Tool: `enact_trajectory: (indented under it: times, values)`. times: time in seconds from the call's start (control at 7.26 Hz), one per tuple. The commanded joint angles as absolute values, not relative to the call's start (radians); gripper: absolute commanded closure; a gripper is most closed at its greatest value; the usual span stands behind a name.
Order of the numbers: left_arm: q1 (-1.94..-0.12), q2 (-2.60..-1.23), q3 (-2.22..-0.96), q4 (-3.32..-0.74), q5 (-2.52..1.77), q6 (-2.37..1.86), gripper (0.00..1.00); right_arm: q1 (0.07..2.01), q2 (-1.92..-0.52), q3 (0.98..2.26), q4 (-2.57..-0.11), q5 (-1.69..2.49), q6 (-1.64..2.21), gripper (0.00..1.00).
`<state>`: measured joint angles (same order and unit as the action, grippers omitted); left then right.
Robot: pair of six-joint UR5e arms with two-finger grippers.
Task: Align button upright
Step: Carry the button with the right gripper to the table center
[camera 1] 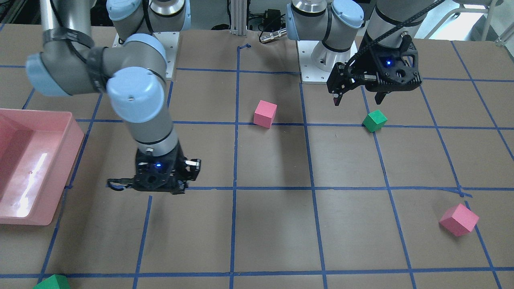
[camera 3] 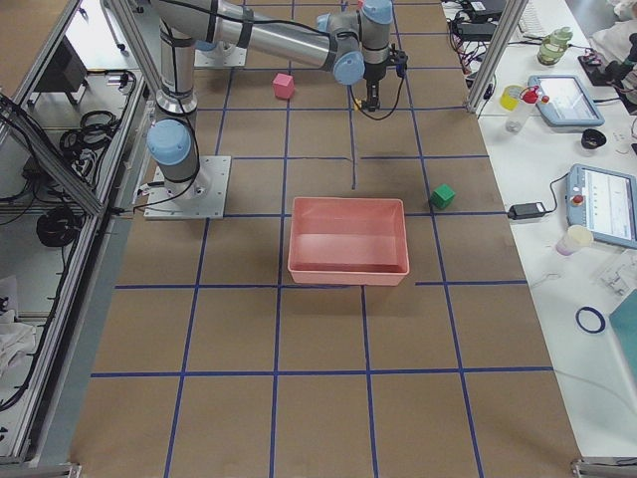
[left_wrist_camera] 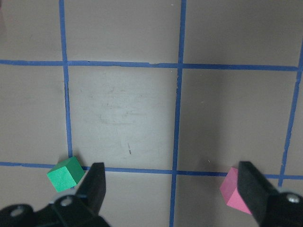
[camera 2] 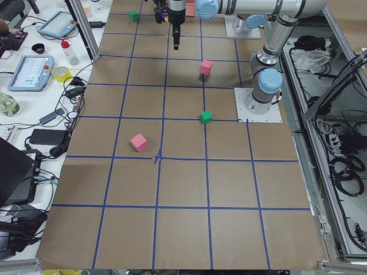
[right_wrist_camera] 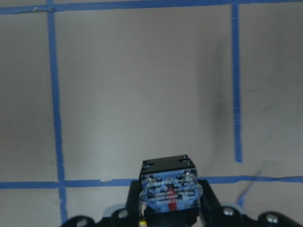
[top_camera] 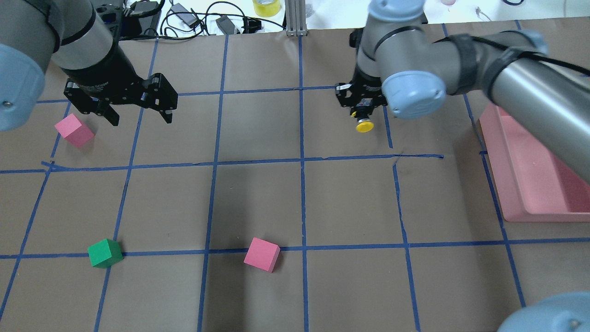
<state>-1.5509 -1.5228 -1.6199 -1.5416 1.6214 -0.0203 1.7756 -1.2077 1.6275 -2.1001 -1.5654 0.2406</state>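
Note:
The button (top_camera: pixel 364 124) is in my right gripper (top_camera: pixel 363 113), which is shut on its black body at the far right-centre of the table. Its yellow cap sticks out below the fingers, towards the robot, so it is not upright. In the right wrist view its whitish base block (right_wrist_camera: pixel 169 191) faces the camera between the fingers. It does not touch the table. In the front view the right gripper (camera 1: pixel 160 188) hides the button. My left gripper (top_camera: pixel 139 119) hangs open and empty over the far left; it also shows in the front view (camera 1: pixel 358 100).
A pink bin (top_camera: pixel 530 203) stands at the right edge. One pink cube (top_camera: pixel 73 130) lies beside the left gripper and another (top_camera: pixel 262 254) lies near centre. A green cube (top_camera: pixel 105 253) lies at the near left. Blue tape lines grid the brown table.

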Motion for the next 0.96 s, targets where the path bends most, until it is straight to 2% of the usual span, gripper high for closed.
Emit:
enact_trajectory:
  times: [0.0, 0.28, 0.83]
  values:
    - [-1.551, -1.522, -1.62, -1.542, 1.621, -0.02, 0.0, 1.896, -1.117, 1.632, -2.224, -1.565, 0.365, 1.0]
    - [-1.551, -1.522, -1.62, -1.543, 1.623, -0.018, 0.0, 1.982, -1.043, 1.643, -2.318, -1.598, 0.394, 1.0]
    - [-1.549, -1.526, -1.62, -1.542, 1.621, -0.017, 0.0, 1.993, -1.008, 1.712, -2.439, -1.586, 0.4, 1.0]
